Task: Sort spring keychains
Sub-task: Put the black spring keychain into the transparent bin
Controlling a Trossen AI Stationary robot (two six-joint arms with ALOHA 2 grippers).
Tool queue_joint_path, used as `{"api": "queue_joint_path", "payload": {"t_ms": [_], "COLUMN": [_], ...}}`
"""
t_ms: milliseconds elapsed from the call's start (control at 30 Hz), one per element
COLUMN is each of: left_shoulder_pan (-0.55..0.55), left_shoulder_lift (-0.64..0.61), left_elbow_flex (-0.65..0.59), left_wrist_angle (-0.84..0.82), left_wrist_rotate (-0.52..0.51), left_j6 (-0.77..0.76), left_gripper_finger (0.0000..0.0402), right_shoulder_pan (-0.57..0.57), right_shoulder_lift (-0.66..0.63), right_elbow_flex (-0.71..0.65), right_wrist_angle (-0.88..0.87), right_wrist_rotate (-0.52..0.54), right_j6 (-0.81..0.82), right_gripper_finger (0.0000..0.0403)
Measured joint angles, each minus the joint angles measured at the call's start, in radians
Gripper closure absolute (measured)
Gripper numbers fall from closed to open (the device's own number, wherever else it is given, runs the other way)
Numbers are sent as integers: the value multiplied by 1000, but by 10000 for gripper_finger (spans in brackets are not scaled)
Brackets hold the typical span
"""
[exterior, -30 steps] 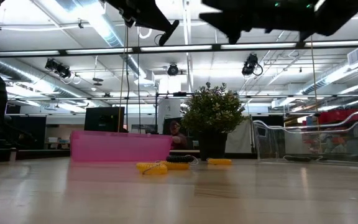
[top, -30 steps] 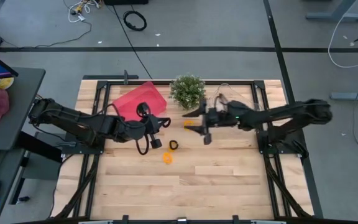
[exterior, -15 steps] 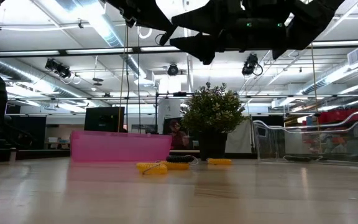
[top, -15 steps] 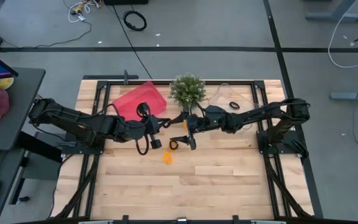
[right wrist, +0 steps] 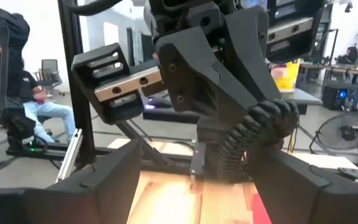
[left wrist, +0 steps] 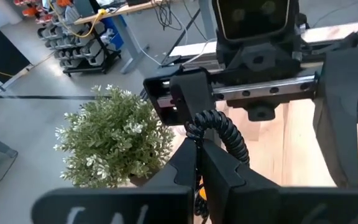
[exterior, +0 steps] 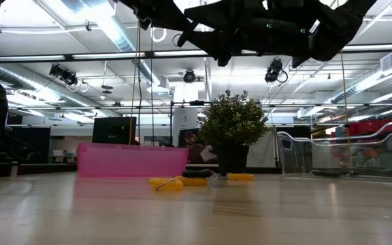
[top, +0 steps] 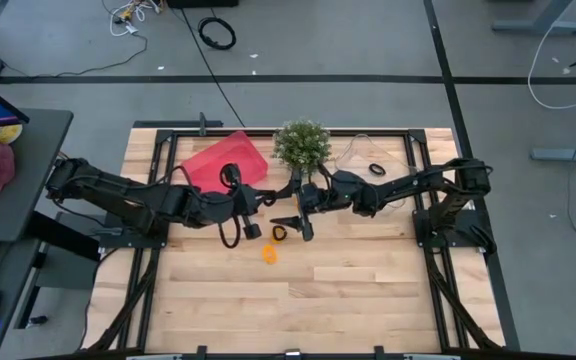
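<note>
My left gripper [left wrist: 207,158] is shut on a black spring keychain [left wrist: 219,126], held above the table's middle [top: 265,199]. My right gripper [top: 290,206] is open and faces it, one finger on each side of the coil [right wrist: 261,129] without touching. More keychains lie flat on the wood: an orange one [top: 270,253], a black-and-orange pair [top: 279,233], and a black one [top: 377,169] by the clear tray. In the low view they show as orange [exterior: 165,183] and black [exterior: 194,174] loops. My left gripper pinches the black spring keychain at the lower part of its coil [left wrist: 197,138] between the two fingertips. The fingers lie level and point toward the table's right. The loop sticks out past the tips, lifted clear of the table.
A pink tray [top: 226,160] sits at the far left and a clear tray [exterior: 346,153] at the far right. The green potted plant [top: 302,145] stands between them, just behind both grippers. Bare wood [top: 348,290] stretches across the near half.
My right gripper has moved toward the table's left, from right of the plant up to my left gripper, and now covers the orange keychain that lay in front of the plant. My left arm has kept still with the black keychain.
</note>
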Motion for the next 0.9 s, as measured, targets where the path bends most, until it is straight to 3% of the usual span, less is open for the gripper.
{"api": "queue_joint_path", "payload": {"t_ms": [233,300,400,433,633,900], "left_shoulder_pan": [7,14,18,18,18,17], "left_shoulder_lift": [20,28,28,28,28,28], "left_elbow_flex": [0,0,-1,-1,-1,-1], "left_wrist_angle": [17,15,13,12,10,5], "left_wrist_rotate": [8,13,21,23,23,22], "left_j6": [2,2,3,3,3,3], "left_gripper_finger": [385,384,384,384,381,376], "right_shoulder_pan": [4,4,-3,-5,-17,-11], "right_shoulder_lift": [43,55,64,64,61,60], "right_elbow_flex": [18,32,50,55,55,56], "right_wrist_angle": [42,14,-56,-68,-105,-171], "right_wrist_rotate": [0,0,-37,-54,-60,21], "right_j6": [46,57,46,32,49,-16], "right_gripper_finger": [150,202,344,370,386,387]}}
